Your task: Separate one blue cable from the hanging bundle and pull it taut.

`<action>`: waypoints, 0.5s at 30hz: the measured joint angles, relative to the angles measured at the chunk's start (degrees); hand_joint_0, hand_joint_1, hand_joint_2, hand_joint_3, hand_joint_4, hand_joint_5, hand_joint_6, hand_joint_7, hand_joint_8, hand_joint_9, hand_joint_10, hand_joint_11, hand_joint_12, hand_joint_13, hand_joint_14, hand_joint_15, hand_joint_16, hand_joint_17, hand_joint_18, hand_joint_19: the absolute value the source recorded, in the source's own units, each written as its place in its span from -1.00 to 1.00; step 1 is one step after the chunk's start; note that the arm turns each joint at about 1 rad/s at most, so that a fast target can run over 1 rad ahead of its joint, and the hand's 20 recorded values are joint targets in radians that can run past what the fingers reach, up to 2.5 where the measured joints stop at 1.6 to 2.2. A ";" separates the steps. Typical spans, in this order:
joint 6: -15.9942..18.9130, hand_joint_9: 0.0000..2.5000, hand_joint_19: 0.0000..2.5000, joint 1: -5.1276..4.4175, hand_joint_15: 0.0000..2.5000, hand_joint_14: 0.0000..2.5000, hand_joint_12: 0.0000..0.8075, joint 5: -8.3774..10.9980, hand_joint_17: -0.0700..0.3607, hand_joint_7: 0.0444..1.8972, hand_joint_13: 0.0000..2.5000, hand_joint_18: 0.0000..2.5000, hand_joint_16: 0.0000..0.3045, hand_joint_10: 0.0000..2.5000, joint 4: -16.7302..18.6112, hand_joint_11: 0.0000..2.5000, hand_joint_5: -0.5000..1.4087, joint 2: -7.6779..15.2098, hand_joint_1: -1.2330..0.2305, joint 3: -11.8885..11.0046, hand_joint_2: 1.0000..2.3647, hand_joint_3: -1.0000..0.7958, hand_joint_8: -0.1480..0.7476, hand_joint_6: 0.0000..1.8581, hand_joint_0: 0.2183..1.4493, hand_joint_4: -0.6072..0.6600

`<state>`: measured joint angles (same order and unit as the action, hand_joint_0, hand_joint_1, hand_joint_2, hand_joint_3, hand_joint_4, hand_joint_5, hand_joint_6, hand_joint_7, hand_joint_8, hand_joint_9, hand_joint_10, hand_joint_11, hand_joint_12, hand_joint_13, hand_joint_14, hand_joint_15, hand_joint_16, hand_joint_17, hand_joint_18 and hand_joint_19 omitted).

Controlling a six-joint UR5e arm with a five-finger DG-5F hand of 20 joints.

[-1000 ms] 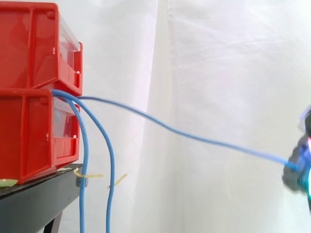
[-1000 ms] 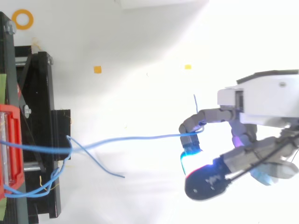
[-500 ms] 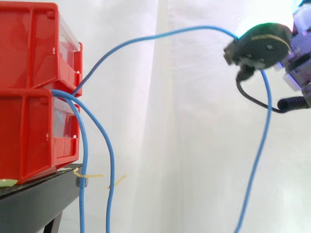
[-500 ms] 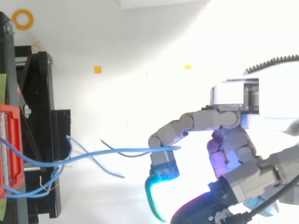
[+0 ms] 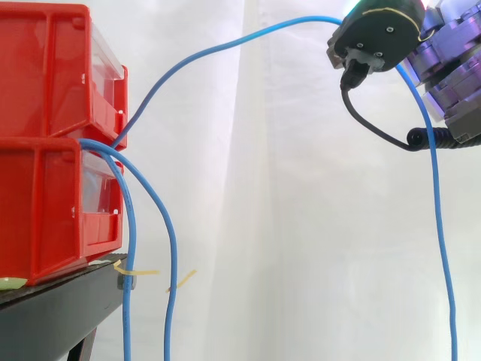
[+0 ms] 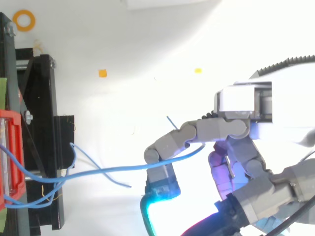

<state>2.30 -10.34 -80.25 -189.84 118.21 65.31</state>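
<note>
The hand (image 5: 451,60) curls its fingers (image 6: 211,132) round 1 thin blue cable (image 6: 118,168), hooked high and well right of the stacked red plastic bins (image 5: 45,203). The cable arcs slackly bins-to-fingers, so tautness likely needs pulling farther right, away from the 2 hanging blue cables (image 5: 171,286).

The robot hand (image 6: 240,158) sits high at the right, fingers curled round the blue cable (image 5: 218,47).

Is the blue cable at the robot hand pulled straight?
No, the thin blue cable bows up from the red plastic bins, over the robot hand, then hangs loose.
</note>
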 measured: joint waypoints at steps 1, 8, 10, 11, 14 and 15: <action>0.02 0.85 -0.28 -0.03 -0.17 -0.98 -0.23 0.00 -0.25 0.40 0.32 -0.15 -0.73 -0.97 0.16 -0.17 -0.32 0.00 -0.25 0.00 -0.97 -0.15 -0.25 -0.46 -0.16 0.00; -0.02 0.84 -0.35 -0.22 -0.22 -0.98 -0.13 0.04 -0.09 0.40 0.34 -0.13 -0.63 -0.97 0.57 -0.31 -0.32 -0.01 0.02 0.35 -1.00 -0.44 -0.22 -0.46 -0.62 0.16; -0.27 0.83 -0.37 -0.32 -0.24 -0.98 -0.10 0.11 -0.04 0.37 0.34 -0.11 -0.60 -0.98 0.22 -0.37 -0.32 -0.01 0.10 0.47 -1.00 -0.44 -0.21 -0.46 -0.67 0.20; -0.52 0.82 -0.38 -0.36 -0.23 -0.98 -0.08 0.12 -0.03 0.34 0.34 -0.12 -0.59 -0.97 -0.08 -0.39 -0.32 0.01 0.12 0.49 -1.00 -0.44 -0.21 -0.46 -0.68 0.24; -2.31 0.79 -0.37 -0.49 -0.24 -0.98 -0.09 0.58 -0.02 0.26 0.32 -0.13 -0.59 -0.98 -2.38 -0.42 -0.34 0.10 0.13 0.55 -1.00 -0.44 -0.21 -0.46 -0.68 0.30; -2.79 0.79 -0.38 -0.52 -0.24 -0.98 -0.09 0.81 -0.02 0.25 0.32 -0.13 -0.59 -0.98 -2.97 -0.43 -0.34 0.12 0.13 0.56 -1.00 -0.44 -0.20 -0.46 -0.68 0.30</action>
<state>-0.49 -10.86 -79.44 -192.81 118.33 65.87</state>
